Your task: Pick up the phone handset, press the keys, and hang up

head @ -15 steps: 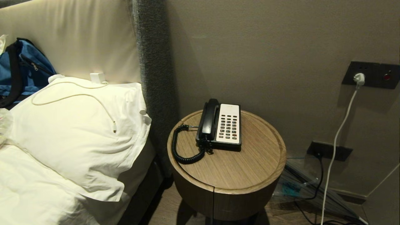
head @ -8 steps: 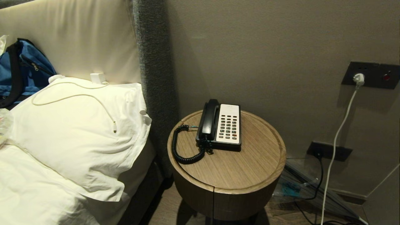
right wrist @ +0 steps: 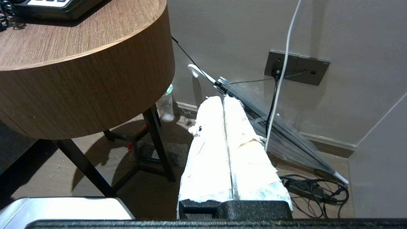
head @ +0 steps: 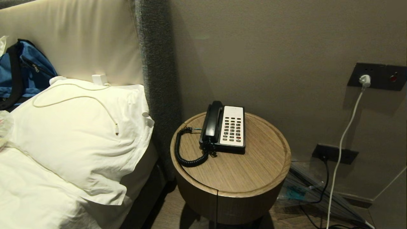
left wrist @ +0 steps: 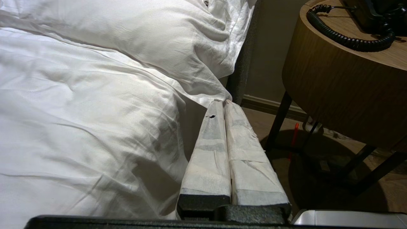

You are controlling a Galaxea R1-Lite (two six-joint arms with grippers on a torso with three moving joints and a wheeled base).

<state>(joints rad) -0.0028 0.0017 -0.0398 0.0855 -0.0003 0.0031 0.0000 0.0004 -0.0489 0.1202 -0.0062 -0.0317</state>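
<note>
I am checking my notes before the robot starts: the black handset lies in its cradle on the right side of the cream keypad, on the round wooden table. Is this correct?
Not quite. In the head view the handset lies in its cradle on the left side of the cream keypad, not the right. The rest holds: the phone stands on the round wooden table.

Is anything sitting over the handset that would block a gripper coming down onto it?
Nothing visible does. The glossy black phone handset lies uncovered in its cradle on the round wooden side table, beside the dark grey keys. Neither gripper appears in the head view; both are low beside the table.
</note>
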